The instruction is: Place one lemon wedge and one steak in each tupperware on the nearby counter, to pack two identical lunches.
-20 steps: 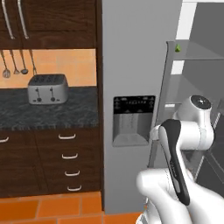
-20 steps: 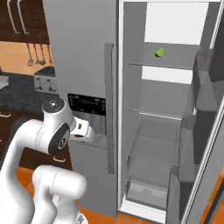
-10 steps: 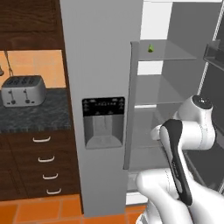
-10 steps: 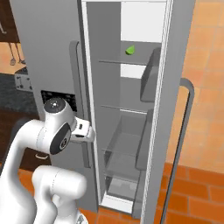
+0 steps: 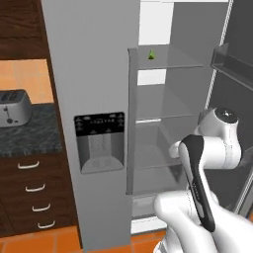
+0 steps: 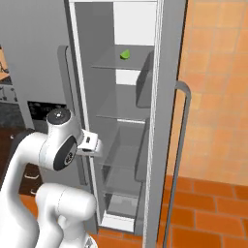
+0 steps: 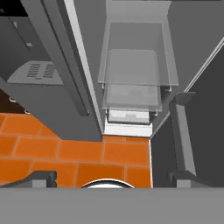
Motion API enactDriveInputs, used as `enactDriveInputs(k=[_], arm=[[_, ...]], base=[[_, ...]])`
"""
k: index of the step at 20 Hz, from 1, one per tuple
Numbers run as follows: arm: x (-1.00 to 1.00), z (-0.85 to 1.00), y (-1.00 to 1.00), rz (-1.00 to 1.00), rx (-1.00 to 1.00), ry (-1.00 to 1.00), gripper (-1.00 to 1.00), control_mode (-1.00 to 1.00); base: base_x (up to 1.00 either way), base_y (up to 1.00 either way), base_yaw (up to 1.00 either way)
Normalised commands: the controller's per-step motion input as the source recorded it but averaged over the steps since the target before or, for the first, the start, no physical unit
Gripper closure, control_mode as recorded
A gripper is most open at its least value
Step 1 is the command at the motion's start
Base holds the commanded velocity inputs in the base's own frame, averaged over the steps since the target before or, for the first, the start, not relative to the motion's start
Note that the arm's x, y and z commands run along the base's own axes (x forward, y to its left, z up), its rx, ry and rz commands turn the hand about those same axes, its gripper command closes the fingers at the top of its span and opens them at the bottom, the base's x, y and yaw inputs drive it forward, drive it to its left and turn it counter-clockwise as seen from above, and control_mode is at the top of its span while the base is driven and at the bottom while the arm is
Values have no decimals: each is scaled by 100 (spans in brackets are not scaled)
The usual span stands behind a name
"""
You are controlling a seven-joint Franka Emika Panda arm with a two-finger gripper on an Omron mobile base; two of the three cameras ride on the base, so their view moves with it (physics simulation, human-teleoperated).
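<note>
Left base view shows a small green lemon wedge lying on the top glass shelf of an open fridge, high above and well apart from the gripper. Right base view shows the same wedge on that shelf, around the middle. The speckled counter sits far off to the arm's left, beyond the fridge's closed door, with a silver toaster standing on it and dark wooden drawers with curved handles below.

Hand view looks down past the gripper, whose two dark fingers are spread wide apart with nothing between them. Directly under the fingers is orange tiled floor. Ahead of the fingers are the fridge's lower glass shelves and a clear bottom drawer. The open fridge door, with its long grey handle, stands on the arm's right.
</note>
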Motion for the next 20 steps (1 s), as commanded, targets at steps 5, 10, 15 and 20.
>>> enactDriveInputs(k=[5, 10, 15, 20], arm=[[0, 0, 0, 0, 0, 0, -100, 100], [0, 0, 0, 0, 0, 0, -100, 100], [0, 0, 0, 0, 0, 0, -100, 100], [0, 0, 0, 0, 0, 0, -100, 100]], base=[[62, -13, -2], [18, -42, 0], [28, -1, 0], [43, 4, 0]])
